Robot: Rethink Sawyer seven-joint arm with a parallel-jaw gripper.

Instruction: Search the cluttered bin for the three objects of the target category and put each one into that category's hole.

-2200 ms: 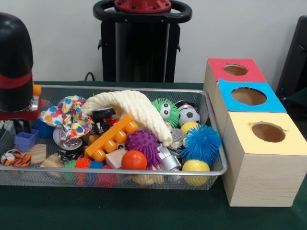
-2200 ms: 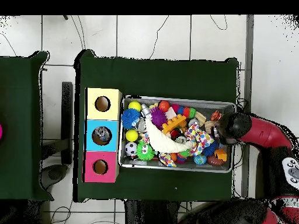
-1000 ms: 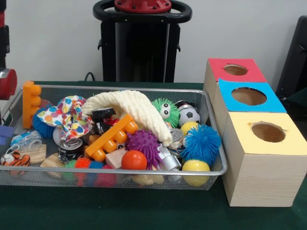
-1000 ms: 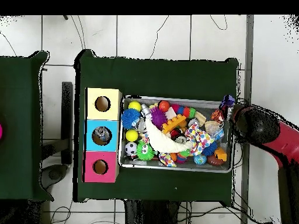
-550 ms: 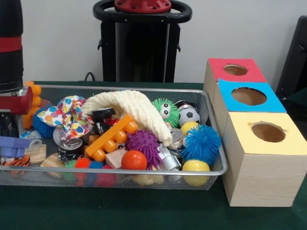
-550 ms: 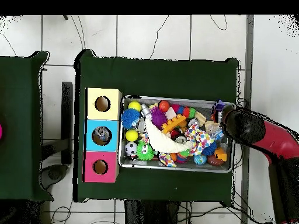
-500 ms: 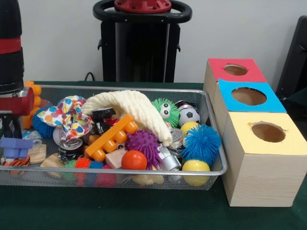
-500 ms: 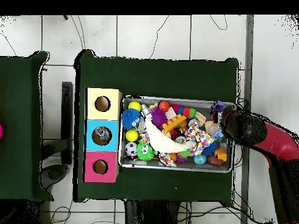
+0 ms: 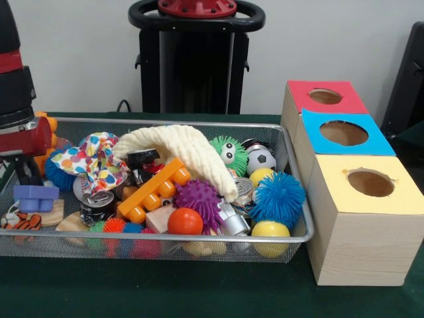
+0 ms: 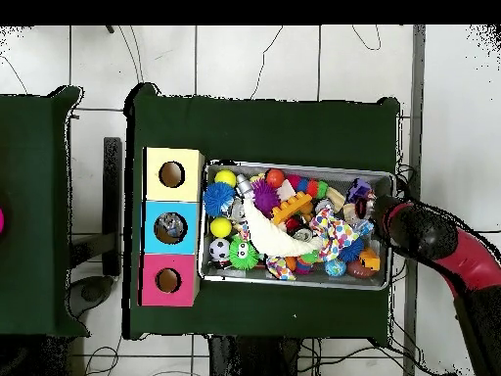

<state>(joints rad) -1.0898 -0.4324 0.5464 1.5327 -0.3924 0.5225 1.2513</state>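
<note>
The red and black arm comes down over the left end of the wire bin [image 9: 165, 236]. My gripper [image 9: 30, 180] is shut on a purple toy brick [image 9: 36, 197], which hangs level just above the clutter by a tiger toy [image 9: 16, 218]. Seen from above, the gripper [image 10: 366, 201] and purple brick [image 10: 359, 189] are at the right end of the bin [image 10: 294, 164]. An orange brick [image 9: 154, 189] lies in the middle of the bin. Three boxes with holes stand beside the bin: red [image 9: 324, 96], blue [image 9: 343, 132] and yellow [image 9: 370, 182].
The bin holds a cream cloth [image 9: 179, 149], a polka-dot cloth [image 9: 93, 159], purple [image 9: 197, 197] and blue [image 9: 278, 195] spiky balls, a soccer ball [image 9: 260, 159], an orange ball [image 9: 185, 222], yellow balls and cans. A second orange brick [image 9: 45, 126] pokes out behind the arm.
The arm swung out past the bin's end with the purple brick, then came back over the bin. The brick now hangs slightly further in and level.
</note>
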